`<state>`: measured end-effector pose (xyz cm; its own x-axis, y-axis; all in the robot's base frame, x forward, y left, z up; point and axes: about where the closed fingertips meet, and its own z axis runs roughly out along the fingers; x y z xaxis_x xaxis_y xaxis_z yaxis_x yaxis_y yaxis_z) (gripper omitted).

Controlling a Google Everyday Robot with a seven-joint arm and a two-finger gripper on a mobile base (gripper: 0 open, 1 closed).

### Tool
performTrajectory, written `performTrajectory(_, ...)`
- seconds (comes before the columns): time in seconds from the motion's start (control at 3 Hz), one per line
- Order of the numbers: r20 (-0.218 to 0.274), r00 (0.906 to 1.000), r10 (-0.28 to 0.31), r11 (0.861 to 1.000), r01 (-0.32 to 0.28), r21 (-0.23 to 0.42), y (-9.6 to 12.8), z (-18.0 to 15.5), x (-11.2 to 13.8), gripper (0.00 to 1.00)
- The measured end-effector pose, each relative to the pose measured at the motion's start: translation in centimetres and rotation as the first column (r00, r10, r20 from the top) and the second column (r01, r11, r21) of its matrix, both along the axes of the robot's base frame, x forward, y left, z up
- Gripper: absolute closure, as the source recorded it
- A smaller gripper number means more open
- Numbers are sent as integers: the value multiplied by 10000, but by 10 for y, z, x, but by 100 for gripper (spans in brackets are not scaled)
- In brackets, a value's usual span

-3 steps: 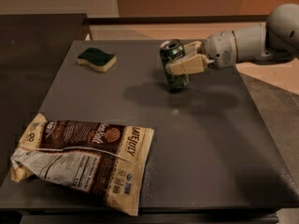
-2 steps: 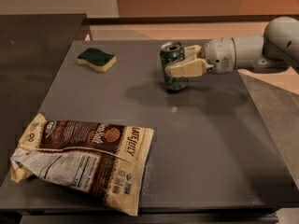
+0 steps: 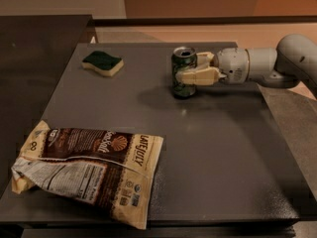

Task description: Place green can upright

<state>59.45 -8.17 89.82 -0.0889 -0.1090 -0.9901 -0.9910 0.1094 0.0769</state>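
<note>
- One green can (image 3: 184, 76), one sponge (image 3: 102, 63), one snack bag (image 3: 89, 167) and one gripper (image 3: 190, 68) on one pale arm (image 3: 262, 64), all on or over one dark table (image 3: 223, 148).
- Green can: standing upright toward the table's far edge, a little right of the table's middle line. Base down on the table top as far as can be told, with a shadow spreading left at its foot.
- Long axis vertical. Silver rim and pull-tab top facing up, dark-green wall with pale markings facing the camera.
- Gripper: reaching in level over the table's far right part, coming from the table's right edge, at about the can's mid-height.
- Clasped around the green can, spread only as wide as the can itself. Near pale finger (image 3: 198, 76) lying across the can's front-right wall and touching it, far finger mostly hidden behind the can.
- Sponge: green face up, yellow below, lying flat near the table's far left corner.
- Snack bag: crumpled, brown and cream, lying flat at the table's near left part, close to the front edge.
</note>
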Motion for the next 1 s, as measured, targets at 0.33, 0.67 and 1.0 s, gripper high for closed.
performTrajectory(0.33,195,9998,-28,9999,25,142,-2,-1,1,58)
performTrajectory(0.67,185,9998,26,9999,-29,139,1,-1,0,35)
performTrajectory(1.0,187,9998,72,9999,-74,145,4,-1,0,12)
